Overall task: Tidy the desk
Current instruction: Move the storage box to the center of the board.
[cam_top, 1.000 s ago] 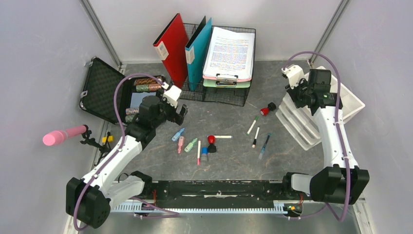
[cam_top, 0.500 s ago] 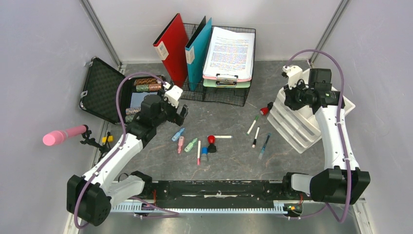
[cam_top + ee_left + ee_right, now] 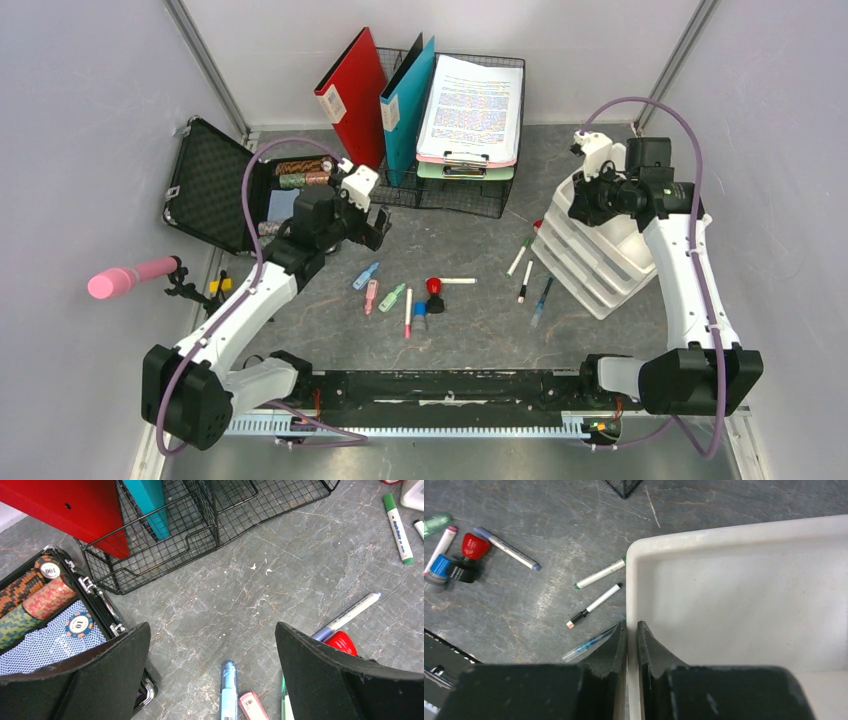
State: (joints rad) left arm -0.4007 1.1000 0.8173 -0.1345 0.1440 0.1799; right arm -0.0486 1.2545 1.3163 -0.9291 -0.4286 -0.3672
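Two grippers work over the desk (image 3: 480, 335), the dark stone-look top between the pale walls. At its right side stands the white drawer unit (image 3: 600, 255). The right gripper (image 3: 631, 630) pinches its top tray wall; the left gripper (image 3: 211, 630) hangs wide open, empty. Slide the unit slowly, base flat, clear of the loose markers (image 3: 519, 256).

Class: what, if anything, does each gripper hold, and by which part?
The right gripper pinches the white drawer unit by its top tray's side wall, near a corner. The left gripper stands open and holds nothing.
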